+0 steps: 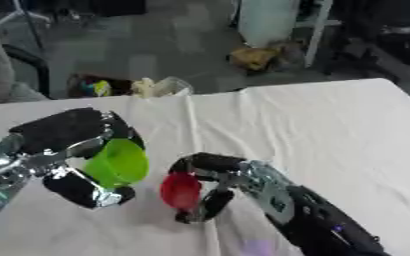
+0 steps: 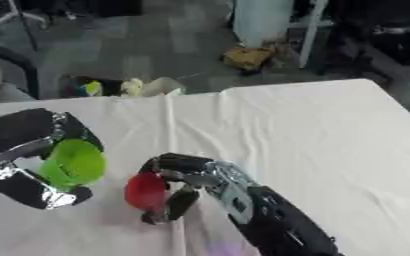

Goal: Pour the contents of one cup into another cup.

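Observation:
A bright green cup (image 1: 118,163) is held in my left hand (image 1: 64,132), whose fingers and thumb curl round it; the cup is tipped with its mouth facing right, toward the red cup. A red cup (image 1: 181,190) sits in my right hand (image 1: 210,167), fingers above and thumb below it, low over the white tablecloth (image 1: 313,125). The two cups are close, side by side, with a narrow gap between them. What is inside either cup does not show.
The white-clothed table runs back and to the right, with its far edge at mid picture. Beyond it lie a grey floor, a clear bag with colourful items (image 1: 147,87), a yellow-brown bundle (image 1: 252,57) and white furniture legs (image 1: 318,30).

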### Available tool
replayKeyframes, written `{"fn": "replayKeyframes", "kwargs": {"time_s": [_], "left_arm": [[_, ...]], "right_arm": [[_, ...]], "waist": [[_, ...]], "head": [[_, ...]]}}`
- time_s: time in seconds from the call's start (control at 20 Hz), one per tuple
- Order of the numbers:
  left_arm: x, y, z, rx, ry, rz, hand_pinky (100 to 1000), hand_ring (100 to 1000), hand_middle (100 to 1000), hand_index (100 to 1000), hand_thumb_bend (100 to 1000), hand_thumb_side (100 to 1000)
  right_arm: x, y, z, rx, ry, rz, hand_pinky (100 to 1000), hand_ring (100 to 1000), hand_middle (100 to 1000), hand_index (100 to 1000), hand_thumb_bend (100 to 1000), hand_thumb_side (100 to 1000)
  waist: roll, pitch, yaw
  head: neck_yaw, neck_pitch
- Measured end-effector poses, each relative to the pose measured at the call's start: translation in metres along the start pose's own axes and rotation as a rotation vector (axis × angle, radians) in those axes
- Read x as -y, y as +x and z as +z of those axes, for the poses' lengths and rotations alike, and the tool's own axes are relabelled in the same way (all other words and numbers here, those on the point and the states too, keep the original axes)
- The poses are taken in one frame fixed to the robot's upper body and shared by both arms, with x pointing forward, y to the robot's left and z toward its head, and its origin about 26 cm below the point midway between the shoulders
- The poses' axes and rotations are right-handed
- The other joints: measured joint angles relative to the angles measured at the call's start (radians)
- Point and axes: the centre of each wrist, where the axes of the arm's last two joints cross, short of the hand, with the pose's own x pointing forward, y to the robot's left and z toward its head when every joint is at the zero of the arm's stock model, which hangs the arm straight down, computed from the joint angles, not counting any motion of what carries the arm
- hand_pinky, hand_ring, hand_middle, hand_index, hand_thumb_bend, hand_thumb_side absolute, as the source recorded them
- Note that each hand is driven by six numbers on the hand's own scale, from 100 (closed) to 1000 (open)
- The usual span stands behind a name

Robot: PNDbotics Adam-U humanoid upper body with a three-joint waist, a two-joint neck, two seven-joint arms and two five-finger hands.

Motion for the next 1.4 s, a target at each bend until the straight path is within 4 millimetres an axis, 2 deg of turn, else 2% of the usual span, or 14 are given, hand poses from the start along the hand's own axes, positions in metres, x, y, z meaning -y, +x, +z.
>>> {"fn": "replayKeyframes", "kwargs": {"time_s": [0.7, 1.4], "left_arm": [[0.006, -0.003, -0.026, 0.018, -0.162, -0.053, 164, 216, 344, 711, 182, 181], [0.004, 0.001, -0.048, 0.025, -0.222, -0.123, 154, 209, 338, 703, 190, 176]], "right_arm": [[-0.003, 0.003, -0.005, 0.022, 0.023, 0.002, 845, 862, 293, 680, 100, 311], [-0.006, 0.008, -0.014, 0.051, 0.060, 0.004, 844, 863, 294, 680, 100, 316]], "waist": [[0.012, 0.000, -0.014], [0.027, 0.000, -0.026]], "head": [[0.010, 0.000], [0.023, 0.000]]}}
